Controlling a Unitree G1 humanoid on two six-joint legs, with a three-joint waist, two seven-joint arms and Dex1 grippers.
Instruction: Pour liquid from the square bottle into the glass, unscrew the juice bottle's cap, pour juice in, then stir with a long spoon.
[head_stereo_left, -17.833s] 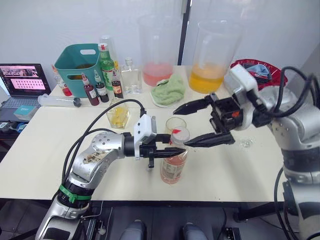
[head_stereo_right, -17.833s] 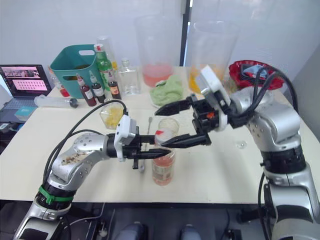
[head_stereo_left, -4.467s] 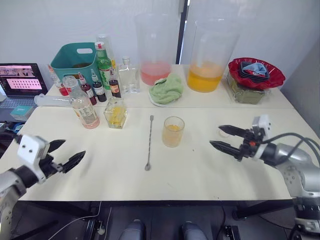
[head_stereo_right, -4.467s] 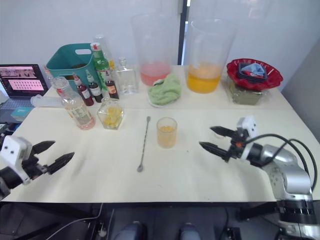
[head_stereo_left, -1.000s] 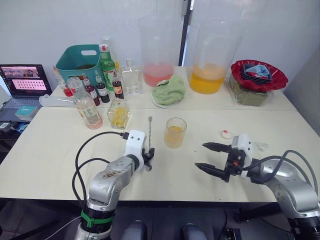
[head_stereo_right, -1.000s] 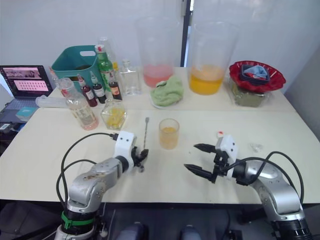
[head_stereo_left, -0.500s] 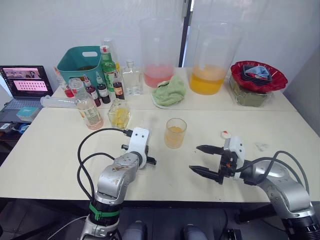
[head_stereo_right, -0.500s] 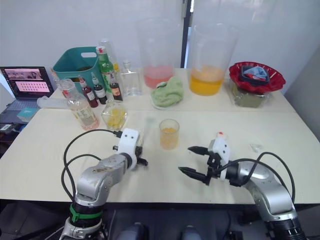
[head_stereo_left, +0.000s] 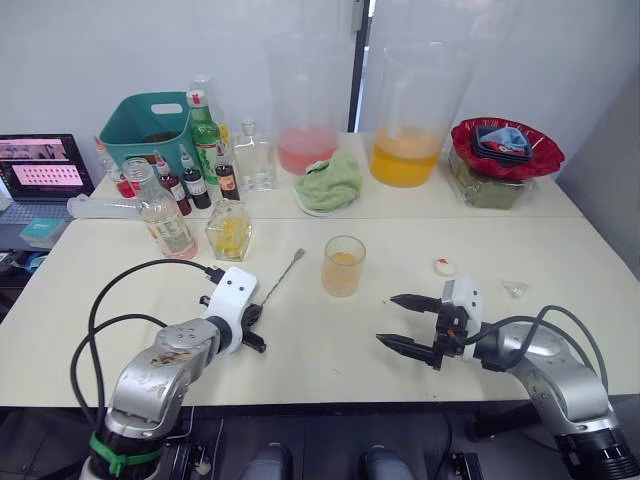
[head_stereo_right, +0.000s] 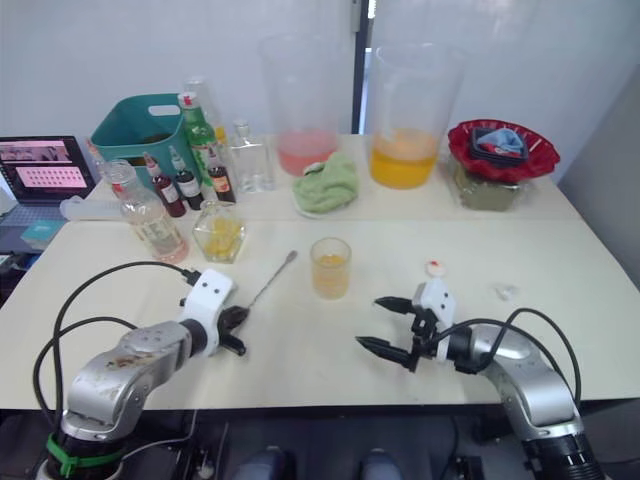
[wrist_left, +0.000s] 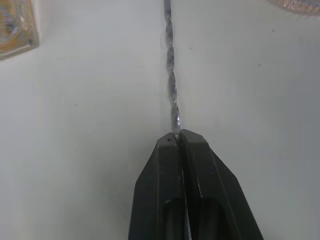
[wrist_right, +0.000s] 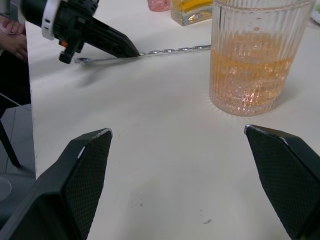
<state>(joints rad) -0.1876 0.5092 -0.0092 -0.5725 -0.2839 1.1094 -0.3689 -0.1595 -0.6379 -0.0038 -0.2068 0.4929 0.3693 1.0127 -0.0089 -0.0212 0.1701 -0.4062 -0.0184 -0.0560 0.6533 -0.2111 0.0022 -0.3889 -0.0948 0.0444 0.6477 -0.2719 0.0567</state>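
The glass (head_stereo_left: 343, 266) stands mid-table, holding orange-yellow liquid. My left gripper (head_stereo_left: 254, 312) sits to its near left, shut on the long spoon (head_stereo_left: 281, 278). The twisted stem (wrist_left: 170, 70) runs out from between the fingers (wrist_left: 165, 170), slanting toward the glass. My right gripper (head_stereo_left: 400, 322) hovers open to the near right of the glass, nothing between its fingers (wrist_right: 82, 172). The white cap (head_stereo_left: 440, 265) lies on the table right of the glass. The square bottle (head_stereo_left: 229, 230) and the uncapped juice bottle (head_stereo_left: 165, 215) stand at the back left.
Two big pitchers (head_stereo_left: 407, 110) with pink and orange liquid, a green cloth (head_stereo_left: 329, 184), a red bowl (head_stereo_left: 505, 148), a teal bin (head_stereo_left: 150, 125) and several small bottles (head_stereo_left: 200, 150) line the back. A laptop (head_stereo_left: 40, 165) sits far left.
My left gripper has come down to the left and shut on the spoon, and the stem now lies on a slant. The right gripper has moved down and a little sideways.
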